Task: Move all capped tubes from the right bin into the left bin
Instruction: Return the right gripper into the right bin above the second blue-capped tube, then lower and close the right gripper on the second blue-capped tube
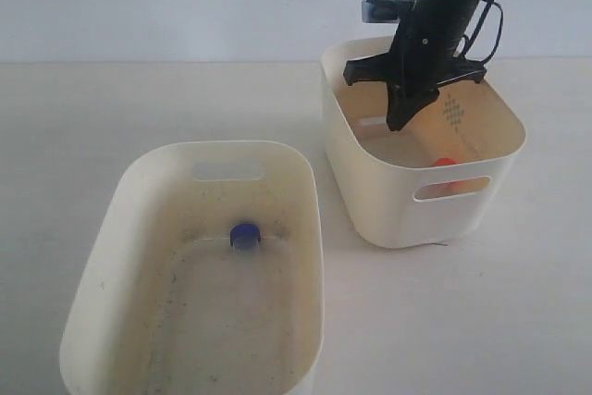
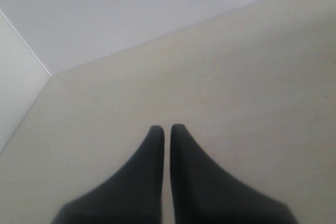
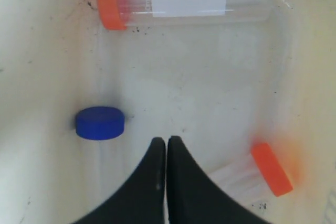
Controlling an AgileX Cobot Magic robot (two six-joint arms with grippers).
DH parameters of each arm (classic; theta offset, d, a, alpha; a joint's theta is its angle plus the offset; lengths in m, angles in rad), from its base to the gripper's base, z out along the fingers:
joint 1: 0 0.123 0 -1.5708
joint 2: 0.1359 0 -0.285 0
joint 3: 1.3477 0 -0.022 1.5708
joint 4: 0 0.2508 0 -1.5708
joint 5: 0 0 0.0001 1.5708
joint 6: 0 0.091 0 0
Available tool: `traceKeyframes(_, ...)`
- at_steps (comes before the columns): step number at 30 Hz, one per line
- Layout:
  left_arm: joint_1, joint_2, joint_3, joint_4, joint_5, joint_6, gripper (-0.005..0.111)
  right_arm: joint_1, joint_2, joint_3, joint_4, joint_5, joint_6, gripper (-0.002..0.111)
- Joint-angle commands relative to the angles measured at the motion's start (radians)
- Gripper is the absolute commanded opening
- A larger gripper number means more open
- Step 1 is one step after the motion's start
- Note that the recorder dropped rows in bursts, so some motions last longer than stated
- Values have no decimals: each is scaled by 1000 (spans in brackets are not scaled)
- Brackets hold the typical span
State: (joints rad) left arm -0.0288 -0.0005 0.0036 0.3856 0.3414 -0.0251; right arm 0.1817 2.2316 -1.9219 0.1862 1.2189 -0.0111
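Left bin (image 1: 92,265) sits closest, its rim open upward. One blue-capped tube (image 1: 245,234) rests inside by the far wall, and most of the speckled floor is bare. A strip of tabletop (image 1: 333,302) separates it from the right bin (image 1: 370,201), which stands farther back and to the right, not touching it.

The right arm (image 1: 435,34) slants down from above into that bin, its tips below the rim and toward the far side. The right jaws are clenched together on nothing. They sit between a blue cap (image 3: 100,123) and a tilted tube (image 3: 270,169) with an orange cap, which lies just beside them. A labelled tube (image 3: 194,6), also orange-capped, lies flat along a wall, well apart from the jaws.

The left jaws are closed tip to tip, empty, above bare tabletop.
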Motion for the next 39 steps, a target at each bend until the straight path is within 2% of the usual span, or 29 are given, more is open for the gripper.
traceKeyframes(1, -4, 0, -4, -3, -3, -10, 4, -2, 28, -2, -7, 2, -7, 0)
traceKeyframes(10, -4, 0, -4, -3, -3, -10, 4, 17, 69, -2, 19, 2, -15, 0)
traceKeyframes(15, -4, 0, -4, -3, -3, -10, 4, 18, 71, -2, 103, 2, -24, 2)
traceKeyframes(19, -4, 0, -4, -3, -3, -10, 4, 22, 78, -2, 193, 2, -40, 20)
traceKeyframes(23, -4, 0, -4, -3, -3, -10, 4, 27, 82, -2, 203, 2, -42, 47)
traceKeyframes(25, -4, 0, -4, -3, -3, -10, 4, 27, 82, -2, 195, 2, -42, 50)
traceKeyframes(28, -4, 0, -4, -3, -3, -10, 4, 27, 82, -2, 170, 2, -26, 43)
traceKeyframes(34, -4, 0, -4, -3, -3, -10, 4, 27, 64, -13, 172, 2, -28, 5)
traceKeyframes(39, -4, 0, -4, -3, -3, -10, 4, 27, 28, -17, 170, 2, -33, 3)
